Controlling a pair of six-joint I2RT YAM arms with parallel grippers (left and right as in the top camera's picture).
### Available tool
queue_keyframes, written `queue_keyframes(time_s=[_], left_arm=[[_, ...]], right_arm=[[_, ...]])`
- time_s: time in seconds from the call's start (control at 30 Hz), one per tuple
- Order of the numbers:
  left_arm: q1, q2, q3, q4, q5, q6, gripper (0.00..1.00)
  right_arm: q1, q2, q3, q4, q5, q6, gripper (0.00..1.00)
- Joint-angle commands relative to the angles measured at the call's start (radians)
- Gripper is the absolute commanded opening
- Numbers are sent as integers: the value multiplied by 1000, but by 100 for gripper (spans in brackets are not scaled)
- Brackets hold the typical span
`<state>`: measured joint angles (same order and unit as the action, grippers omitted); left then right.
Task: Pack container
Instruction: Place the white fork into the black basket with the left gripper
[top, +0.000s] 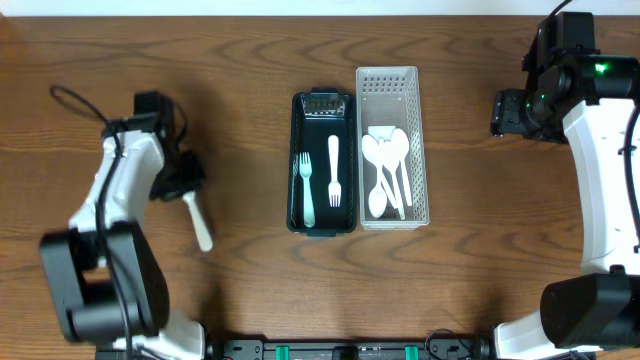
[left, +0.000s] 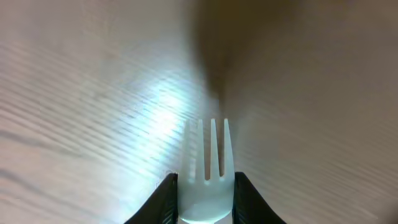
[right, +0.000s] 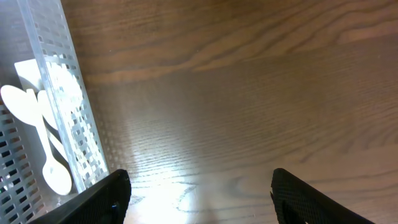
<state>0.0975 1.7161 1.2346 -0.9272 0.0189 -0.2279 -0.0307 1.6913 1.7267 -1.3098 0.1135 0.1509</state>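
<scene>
My left end effector (left: 204, 182) is clamped on a white fork (left: 211, 146), low in the frame. My right end effector (right: 200, 180) is spread apart over the surface (right: 249, 93).

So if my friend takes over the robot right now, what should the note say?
Left tool: shut on a white fork, well left of the dark container.
Right tool: open, empty, beside the white basket.
Done: two forks lie in the dark container; spoons sit in the basket.
Left: probably place the held fork with the other two.
</scene>
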Motion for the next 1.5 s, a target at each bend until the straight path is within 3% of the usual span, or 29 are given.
queue_keyframes(time_s=[0.0, 0.2, 0.4, 0.57, 0.77, 0.83, 0.97, 1.23, 1.37, 1.47], left_arm=[[-121, -112, 141, -71, -7, 16, 6], [-378, -154, 356, -109, -7, 13, 6], [-578, -103, 381, 75, -7, 13, 6], [-661, 35, 381, 114, -7, 17, 6], [-670, 200, 381, 110, -6, 16, 7], [-668, 229, 381, 109, -6, 16, 41], [-658, 244, 381, 101, -7, 35, 65], [-618, 126, 448, -38, -15, 177, 73], [-553, 0, 546, -135, -141, 166, 75], [-427, -111, 568, -133, -174, 135, 77]], right_arm=[[-5, -8, 12, 5, 14, -10, 75], [-5, -8, 12, 4, 14, -10, 75], [-6, -8, 12, 5, 14, -10, 75], [-5, -8, 12, 4, 14, -10, 75], [-5, -8, 12, -7, 14, -10, 76], [-6, -8, 12, -10, 14, -11, 76], [-6, -8, 12, -10, 14, -11, 76], [-6, -8, 12, 5, 14, -27, 76], [-6, -8, 12, 14, 14, -37, 76], [-6, -8, 12, 16, 14, -37, 77]])
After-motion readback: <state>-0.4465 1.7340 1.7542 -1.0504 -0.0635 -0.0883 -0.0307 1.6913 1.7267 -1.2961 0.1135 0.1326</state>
